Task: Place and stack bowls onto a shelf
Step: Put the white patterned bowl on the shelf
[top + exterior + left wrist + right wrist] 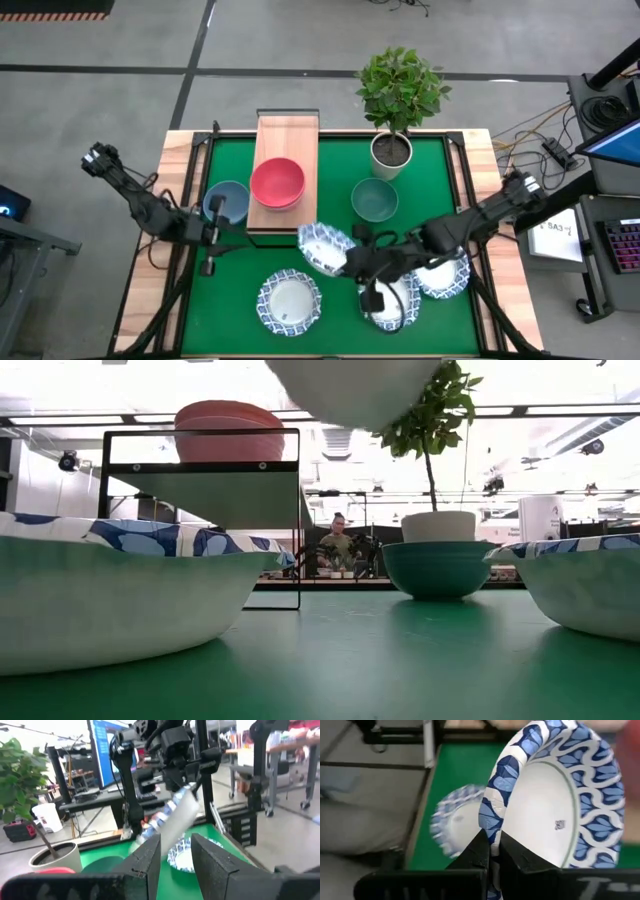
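Observation:
My right gripper (352, 262) is shut on a white bowl with a blue patterned rim (326, 248), held in the air near the shelf's near end; the low view shows its underside (350, 390). The shelf (287, 135) carries a red bowl (277, 183) with a pink rim showing under it. A blue bowl (227, 202) sits on the mat left of the shelf, a teal bowl (375, 199) to its right. Three more patterned bowls (290, 300) (390, 302) (443, 276) rest on the mat near the front. My left gripper (214, 232) is open beside the blue bowl. My right gripper pinches the patterned bowl's rim (492, 832), one finger inside the bowl and one outside. The fingers slant down from the table's right side. The bowl is lifted clear of the mat and tipped up steeply, its opening facing sideways.
A white pot with a leafy plant (391, 150) stands at the mat's far right, just behind the teal bowl. The green mat (330, 320) has bare room between the front bowls. Black table frame rails (465, 180) run along both sides. A person sits far off (338, 540).

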`<action>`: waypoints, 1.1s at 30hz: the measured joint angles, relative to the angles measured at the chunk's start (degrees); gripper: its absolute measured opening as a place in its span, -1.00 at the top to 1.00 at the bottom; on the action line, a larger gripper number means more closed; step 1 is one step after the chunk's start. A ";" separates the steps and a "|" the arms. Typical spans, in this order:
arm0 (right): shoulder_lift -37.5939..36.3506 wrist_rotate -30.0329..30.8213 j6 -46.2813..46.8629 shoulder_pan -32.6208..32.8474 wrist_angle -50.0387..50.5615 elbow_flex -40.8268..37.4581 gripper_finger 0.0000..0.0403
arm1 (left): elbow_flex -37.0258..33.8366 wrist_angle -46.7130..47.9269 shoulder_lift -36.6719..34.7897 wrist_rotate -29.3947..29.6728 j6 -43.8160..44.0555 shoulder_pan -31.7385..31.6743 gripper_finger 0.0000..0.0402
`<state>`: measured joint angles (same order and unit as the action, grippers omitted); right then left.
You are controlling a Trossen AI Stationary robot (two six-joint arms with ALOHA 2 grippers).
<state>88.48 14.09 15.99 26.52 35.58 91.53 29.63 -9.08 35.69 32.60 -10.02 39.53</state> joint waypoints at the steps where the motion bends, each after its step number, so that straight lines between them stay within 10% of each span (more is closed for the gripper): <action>1: -0.54 1.91 -2.73 -0.01 -0.43 0.00 0.96 | 0.01 -0.11 -0.28 0.00 0.00 0.00 0.55; 9: -2.09 17.47 -29.47 -5.79 -6.32 0.00 0.96 | 0.02 -1.84 -1.08 0.48 -0.58 0.00 0.55; 14: -1.35 15.25 -40.33 -15.23 -13.54 0.00 0.96 | 0.02 -4.61 -1.47 6.06 -2.36 0.02 0.55; 33: 7.85 7.34 -39.98 -36.45 -20.00 -0.02 0.96 | 0.00 -4.99 -8.49 13.94 -13.01 -0.04 0.55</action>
<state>96.33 21.43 -23.99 -9.93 15.58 91.50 29.63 -14.06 27.20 46.54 -23.03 39.48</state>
